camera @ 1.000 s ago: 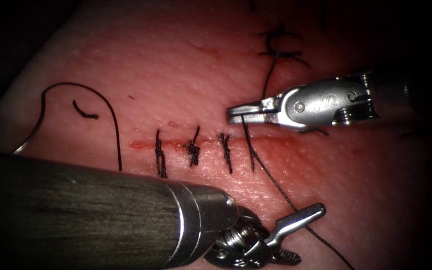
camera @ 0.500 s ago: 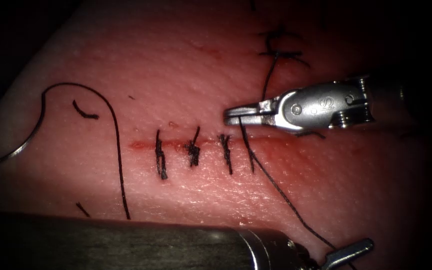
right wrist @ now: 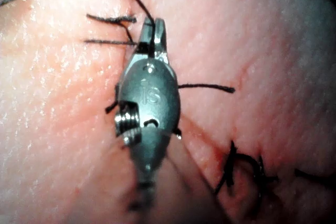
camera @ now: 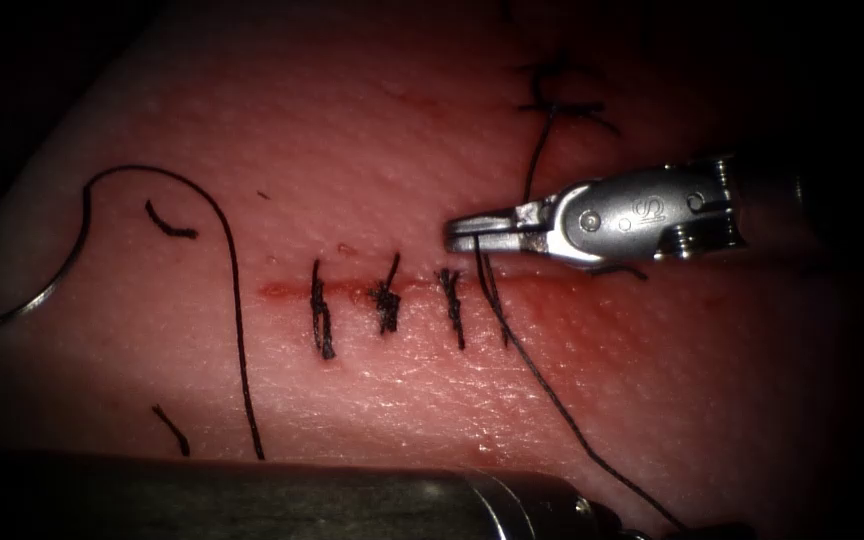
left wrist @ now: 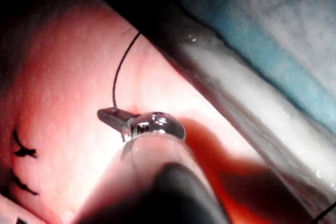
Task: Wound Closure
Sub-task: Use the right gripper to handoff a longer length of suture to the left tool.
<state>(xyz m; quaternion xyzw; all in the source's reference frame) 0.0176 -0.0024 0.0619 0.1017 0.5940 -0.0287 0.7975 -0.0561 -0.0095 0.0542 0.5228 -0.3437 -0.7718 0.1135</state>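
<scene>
While the right tool (camera: 464,232) clamps the thread (camera: 542,380) just above the cut (camera: 352,288), that strand runs taut toward 5 o'clock. The curved needle (camera: 22,305) lies free on the tissue (camera: 352,140) at 9 o'clock, not in it. Four stitches (camera: 387,300) cross the cut. The left tool (left wrist: 113,116) grips thread; its shaft (camera: 252,495) sits at 6 o'clock.

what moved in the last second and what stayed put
The left tool drew back toward the lower right of the endoscope view, pulling its thread taut from the cut. The right tool stayed shut on the thread above the cut. The stitches and needle did not move.
</scene>
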